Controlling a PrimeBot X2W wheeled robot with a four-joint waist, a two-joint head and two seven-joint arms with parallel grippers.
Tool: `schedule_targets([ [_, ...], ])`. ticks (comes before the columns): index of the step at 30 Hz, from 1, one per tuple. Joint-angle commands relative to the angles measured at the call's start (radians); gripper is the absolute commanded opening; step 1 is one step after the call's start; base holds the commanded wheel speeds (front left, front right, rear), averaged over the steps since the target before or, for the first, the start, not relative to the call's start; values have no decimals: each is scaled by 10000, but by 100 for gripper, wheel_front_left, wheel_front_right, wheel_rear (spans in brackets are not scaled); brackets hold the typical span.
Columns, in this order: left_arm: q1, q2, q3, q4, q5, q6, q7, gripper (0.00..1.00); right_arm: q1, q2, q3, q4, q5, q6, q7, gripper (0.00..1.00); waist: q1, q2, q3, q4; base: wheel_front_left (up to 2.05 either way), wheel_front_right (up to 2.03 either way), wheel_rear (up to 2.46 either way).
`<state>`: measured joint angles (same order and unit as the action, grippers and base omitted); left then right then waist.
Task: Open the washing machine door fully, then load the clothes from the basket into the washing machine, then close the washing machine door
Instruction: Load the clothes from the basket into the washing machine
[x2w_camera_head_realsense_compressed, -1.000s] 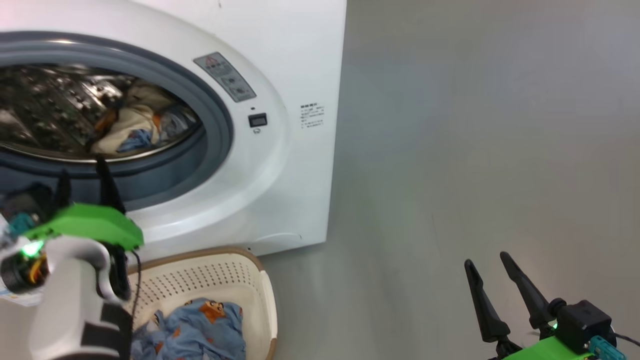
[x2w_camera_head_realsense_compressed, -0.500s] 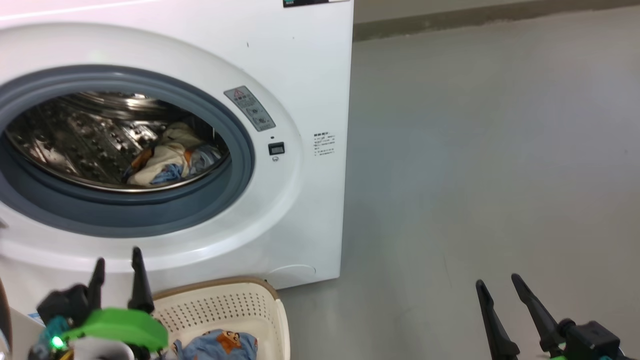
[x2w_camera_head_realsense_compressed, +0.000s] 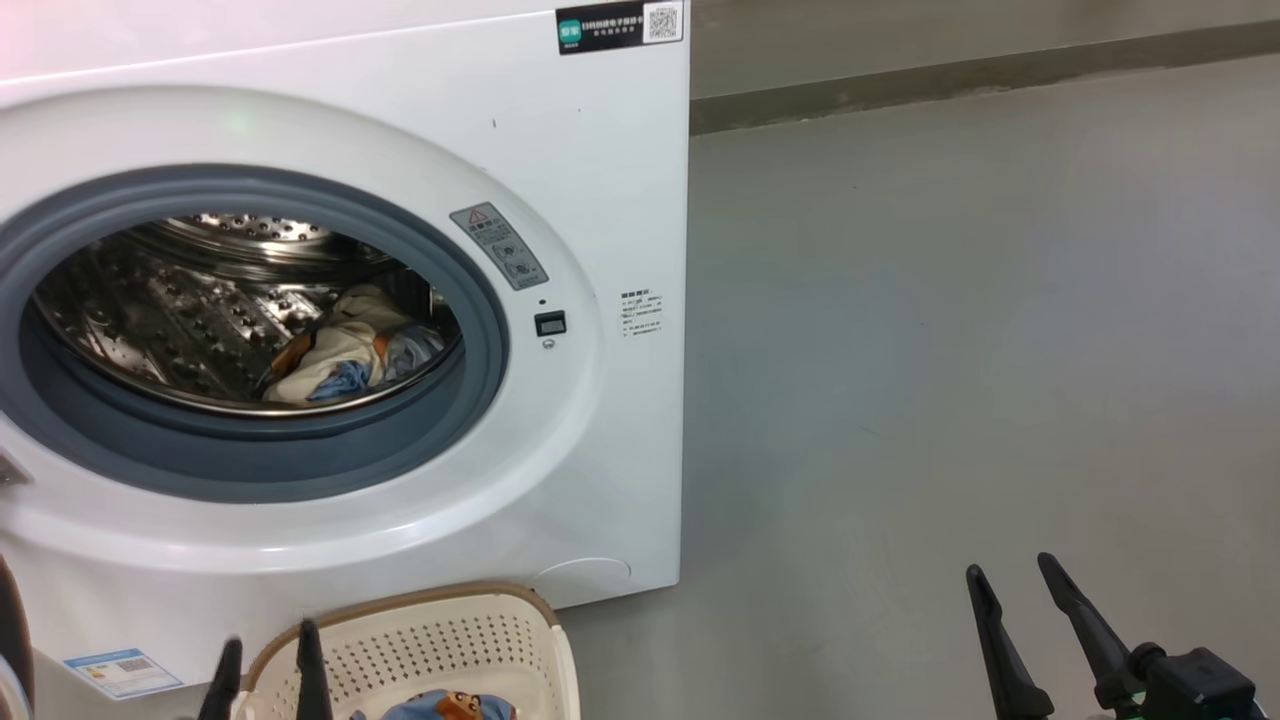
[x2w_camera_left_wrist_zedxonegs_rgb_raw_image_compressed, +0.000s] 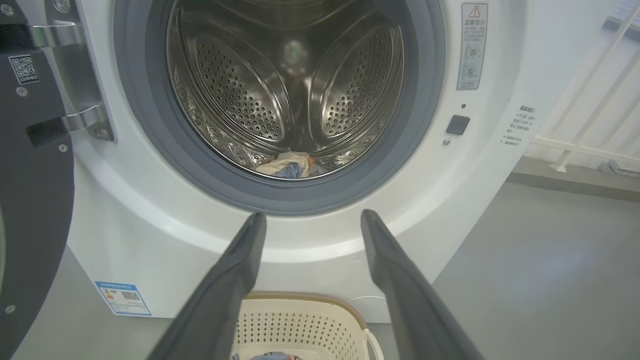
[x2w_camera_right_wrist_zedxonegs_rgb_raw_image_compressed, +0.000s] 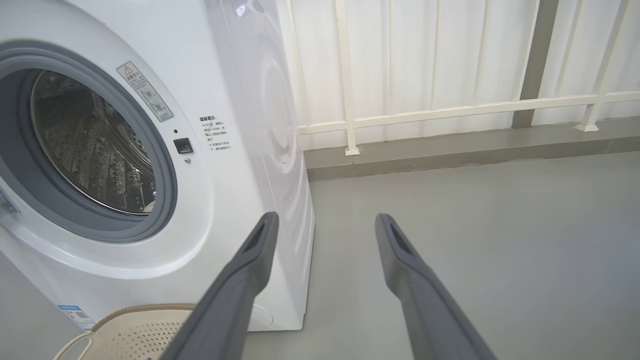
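Partway through. Washing machine door (x2w_camera_left_wrist_zedxonegs_rgb_raw_image_compressed: 35, 210) swung open, far left of left wrist view. Some clothes (x2w_camera_head_realsense_compressed: 335, 355) inside washing machine (x2w_camera_head_realsense_compressed: 620, 180) drum; blue piece (x2w_camera_head_realsense_compressed: 440, 708) in basket (x2w_camera_head_realsense_compressed: 450, 640), bottom edge. Left fingers (x2w_camera_head_realsense_compressed: 310, 680), right fingers (x2w_camera_head_realsense_compressed: 1000, 650) spread, empty. Remaining: load rest, shut door.
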<state>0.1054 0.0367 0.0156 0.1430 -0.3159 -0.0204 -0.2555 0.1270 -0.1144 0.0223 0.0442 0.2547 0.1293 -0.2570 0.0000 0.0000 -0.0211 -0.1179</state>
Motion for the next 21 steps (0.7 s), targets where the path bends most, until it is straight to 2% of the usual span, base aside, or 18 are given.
schedule_targets([
  [1,20,136,269,-425,-67,69,-62,100,-11,-165,189,-288,-75,14,-48,100,0,0,-31,20,0,0,0],
  [11,1039,136,433,-1500,-343,254,-63,100,290,-310,-154,-319,-197,14,-48,100,0,0,-214,259,0,0,0],
  [21,1443,136,502,-1709,-531,446,-63,100,323,-468,-190,-364,-237,14,-48,100,0,0,-227,496,0,0,0],
])
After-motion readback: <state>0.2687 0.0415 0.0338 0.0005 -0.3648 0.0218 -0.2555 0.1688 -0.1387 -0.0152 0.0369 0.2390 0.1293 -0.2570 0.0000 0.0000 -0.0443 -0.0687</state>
